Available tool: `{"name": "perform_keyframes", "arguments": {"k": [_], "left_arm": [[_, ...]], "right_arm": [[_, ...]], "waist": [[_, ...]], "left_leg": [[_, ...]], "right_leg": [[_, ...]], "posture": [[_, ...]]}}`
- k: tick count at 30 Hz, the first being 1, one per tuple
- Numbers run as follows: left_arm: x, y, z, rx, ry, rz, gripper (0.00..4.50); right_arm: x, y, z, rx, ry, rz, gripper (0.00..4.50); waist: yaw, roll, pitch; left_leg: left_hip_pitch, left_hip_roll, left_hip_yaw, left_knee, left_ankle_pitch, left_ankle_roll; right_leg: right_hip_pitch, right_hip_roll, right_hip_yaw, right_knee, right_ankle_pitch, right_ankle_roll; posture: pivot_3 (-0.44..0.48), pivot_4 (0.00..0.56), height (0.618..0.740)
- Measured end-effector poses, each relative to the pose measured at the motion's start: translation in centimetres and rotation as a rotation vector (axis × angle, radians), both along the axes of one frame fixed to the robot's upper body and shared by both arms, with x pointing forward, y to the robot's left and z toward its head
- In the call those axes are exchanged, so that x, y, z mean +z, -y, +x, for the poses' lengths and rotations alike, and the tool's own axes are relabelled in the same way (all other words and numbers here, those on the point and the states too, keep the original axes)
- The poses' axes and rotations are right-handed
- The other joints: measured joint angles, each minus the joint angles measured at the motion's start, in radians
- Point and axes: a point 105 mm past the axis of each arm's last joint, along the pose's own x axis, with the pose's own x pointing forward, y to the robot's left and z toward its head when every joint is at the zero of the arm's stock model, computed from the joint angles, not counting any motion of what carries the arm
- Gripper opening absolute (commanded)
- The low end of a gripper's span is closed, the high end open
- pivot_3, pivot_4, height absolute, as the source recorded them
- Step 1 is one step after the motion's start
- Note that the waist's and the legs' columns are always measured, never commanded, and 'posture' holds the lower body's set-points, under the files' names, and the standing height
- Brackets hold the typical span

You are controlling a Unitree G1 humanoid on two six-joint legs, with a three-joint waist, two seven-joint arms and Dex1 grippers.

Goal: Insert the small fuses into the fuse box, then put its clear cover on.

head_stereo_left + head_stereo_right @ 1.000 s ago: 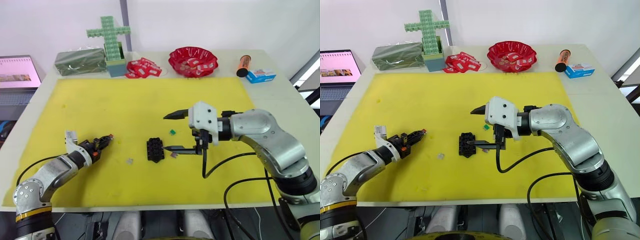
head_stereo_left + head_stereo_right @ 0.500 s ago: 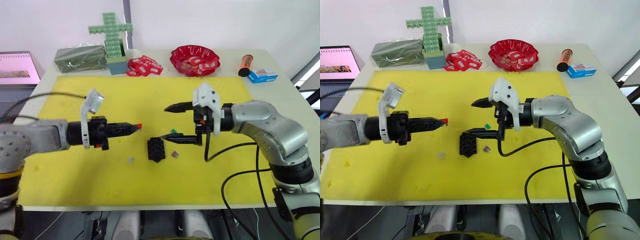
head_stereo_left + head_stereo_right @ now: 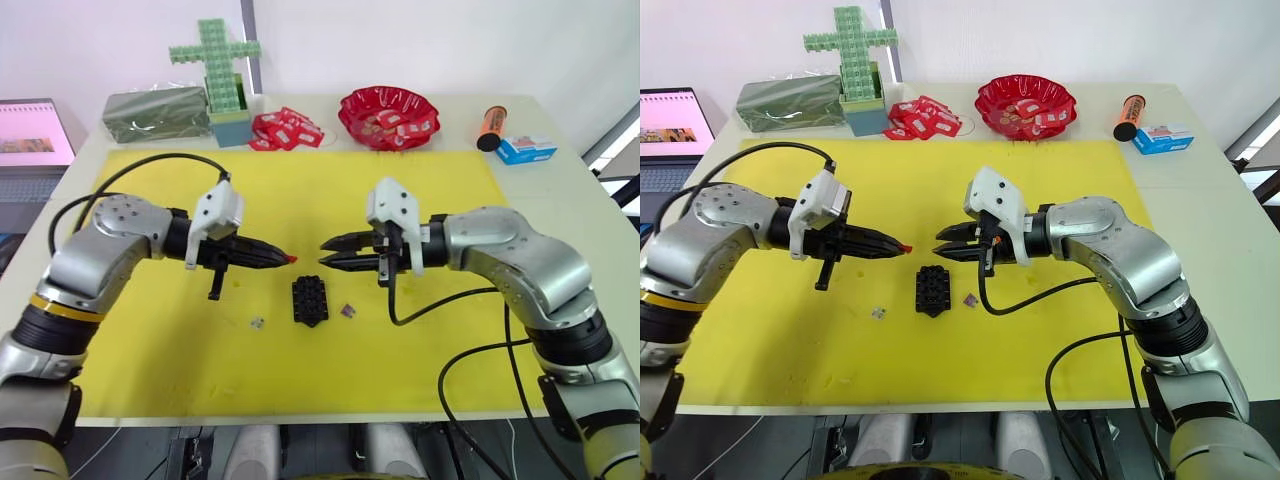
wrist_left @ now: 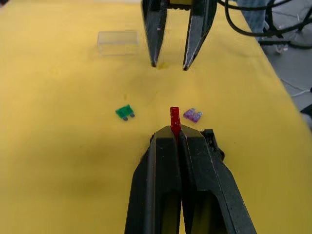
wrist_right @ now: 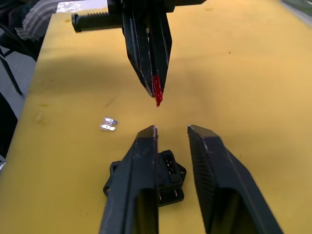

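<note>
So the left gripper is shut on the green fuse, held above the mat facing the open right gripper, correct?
Not quite: the left gripper is shut on the red fuse, as the left wrist view shows. The green fuse lies loose on the yellow mat. The rest holds: the right gripper is open and faces it above the mat.

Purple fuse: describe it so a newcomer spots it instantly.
On the yellow mat, find the black fuse box near the middle. The purple fuse lies just to its right, apart from it, the only purple chip; the pale grey fuse lies on the box's left.
</note>
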Motion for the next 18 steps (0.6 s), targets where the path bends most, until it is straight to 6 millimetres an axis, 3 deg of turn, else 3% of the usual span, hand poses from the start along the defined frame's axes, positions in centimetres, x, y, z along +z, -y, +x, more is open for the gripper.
{"name": "perform_keyframes", "arguments": {"k": [18], "left_arm": [[-0.4, 1.5, 0.8, -0.031, 0.047, -0.010, 0.00]], "right_arm": [[-0.8, -1.4, 0.1, -0.023, 0.086, -0.030, 1.06]], "waist": [[0.001, -0.001, 0.000]], "left_leg": [[0.002, 0.002, -0.003, 0.007, 0.000, 0.000]], "right_leg": [[0.000, 0.002, 0.000, 0.013, 0.000, 0.002]], "posture": [[0.000, 0.150, 0.740]]}}
